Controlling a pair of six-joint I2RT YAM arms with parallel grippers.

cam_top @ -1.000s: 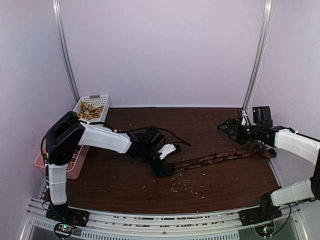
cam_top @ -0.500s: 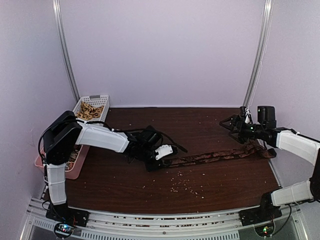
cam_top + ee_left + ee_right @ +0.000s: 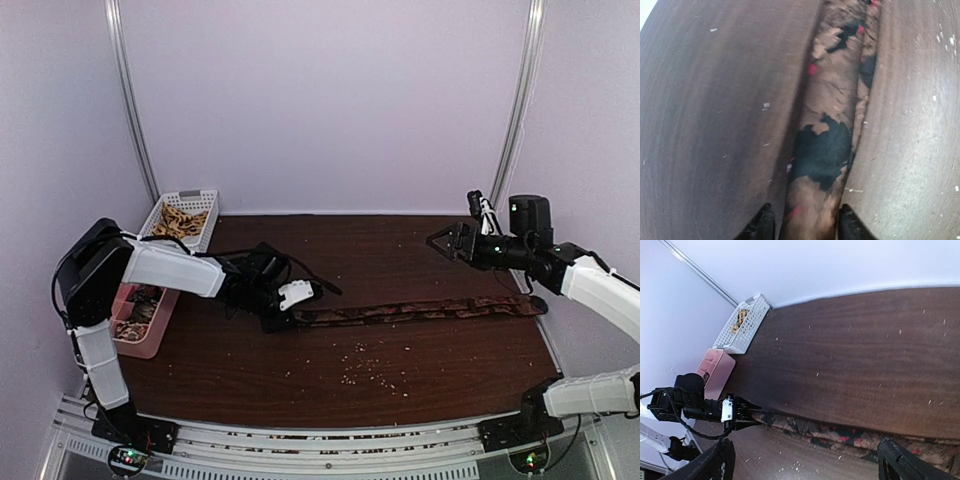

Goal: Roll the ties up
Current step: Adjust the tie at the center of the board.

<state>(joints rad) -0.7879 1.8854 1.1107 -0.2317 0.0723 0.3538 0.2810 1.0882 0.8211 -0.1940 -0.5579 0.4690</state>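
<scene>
One tie [image 3: 420, 311], brown with dark and red patches, lies stretched flat across the table from left to right. My left gripper [image 3: 284, 313] is partly open around its left end. In the left wrist view the tie [image 3: 827, 140] runs between the two black fingertips [image 3: 761, 226], and my left gripper [image 3: 805, 227] is opening around it low over the wood. My right gripper [image 3: 446, 243] is open and empty, held above the table behind the tie's right part. In the right wrist view its fingers [image 3: 716, 460] stand wide apart around the gripper's middle [image 3: 807, 465], with the tie [image 3: 840, 432] below and the left gripper [image 3: 742, 412] at its end.
A white basket [image 3: 184, 217] with tan items stands at the back left. A pink tray [image 3: 141, 318] sits beside the left arm. Pale crumbs [image 3: 365, 371] are scattered in front of the tie. A black cable [image 3: 318, 277] loops behind the left gripper.
My left gripper has moved left and pulled the tie with it, so the tie now lies straighter. My right gripper has shifted slightly and stays open above the table.
</scene>
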